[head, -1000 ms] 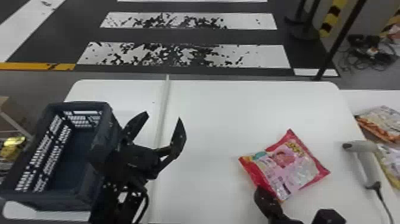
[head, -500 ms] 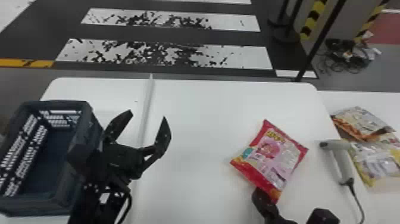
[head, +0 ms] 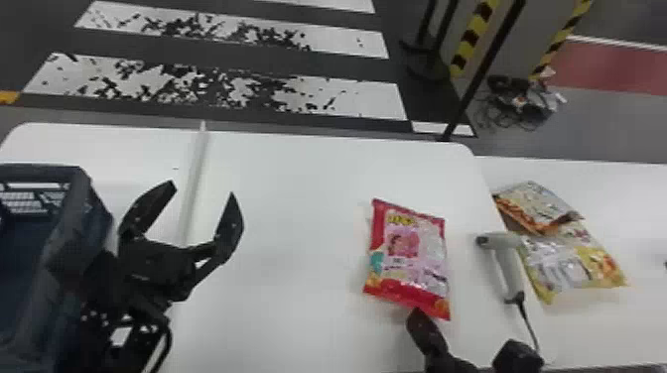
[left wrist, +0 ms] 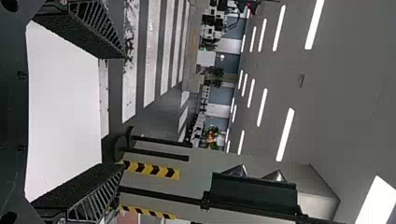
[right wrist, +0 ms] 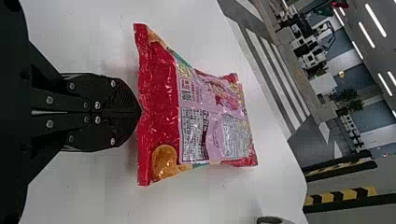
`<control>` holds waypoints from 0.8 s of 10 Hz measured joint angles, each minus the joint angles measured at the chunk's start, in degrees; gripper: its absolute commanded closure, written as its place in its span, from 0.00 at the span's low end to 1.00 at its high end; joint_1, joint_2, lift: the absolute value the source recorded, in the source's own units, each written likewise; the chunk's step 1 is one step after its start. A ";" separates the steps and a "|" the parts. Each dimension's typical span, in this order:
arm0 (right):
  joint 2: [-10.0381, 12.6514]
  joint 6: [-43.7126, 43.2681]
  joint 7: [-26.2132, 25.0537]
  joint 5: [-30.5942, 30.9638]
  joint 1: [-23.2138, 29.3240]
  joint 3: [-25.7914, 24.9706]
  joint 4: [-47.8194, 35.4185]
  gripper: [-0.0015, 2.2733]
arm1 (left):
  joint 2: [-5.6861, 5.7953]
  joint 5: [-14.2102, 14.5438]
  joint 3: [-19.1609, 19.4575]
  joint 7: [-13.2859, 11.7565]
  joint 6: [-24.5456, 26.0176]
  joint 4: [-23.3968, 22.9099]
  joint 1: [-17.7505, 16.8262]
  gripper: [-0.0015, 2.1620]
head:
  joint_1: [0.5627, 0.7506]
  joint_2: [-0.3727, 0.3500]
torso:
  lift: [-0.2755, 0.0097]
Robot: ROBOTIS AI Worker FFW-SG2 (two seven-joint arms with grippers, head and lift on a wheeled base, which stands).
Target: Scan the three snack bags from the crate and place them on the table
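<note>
left claw (head: 203, 187): fingers spread wide | right claw (head: 417, 313): fingers closed together

The head view looks from high up, forward and down at the bench (head: 283, 258), with the crate (head: 82, 198) at the left of the frame. The left wrist view sits right behind the left gripper (head: 204, 187) and looks out over the bench to the lights (left wrist: 286, 135) up high. The right wrist view is close behind the right gripper (head: 418, 313), looking low over the red snack bag (head: 407, 253), which the head view shares. All three see the striped floor (head: 347, 96).
</note>
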 measured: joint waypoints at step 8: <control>0.63 2.93 0.70 -2.69 4.67 -6.13 -10.69 0.94 | 0.19 0.56 0.00 0.00 -1.63 -0.26 0.83 0.02 | 0.70 0.17 | 0.75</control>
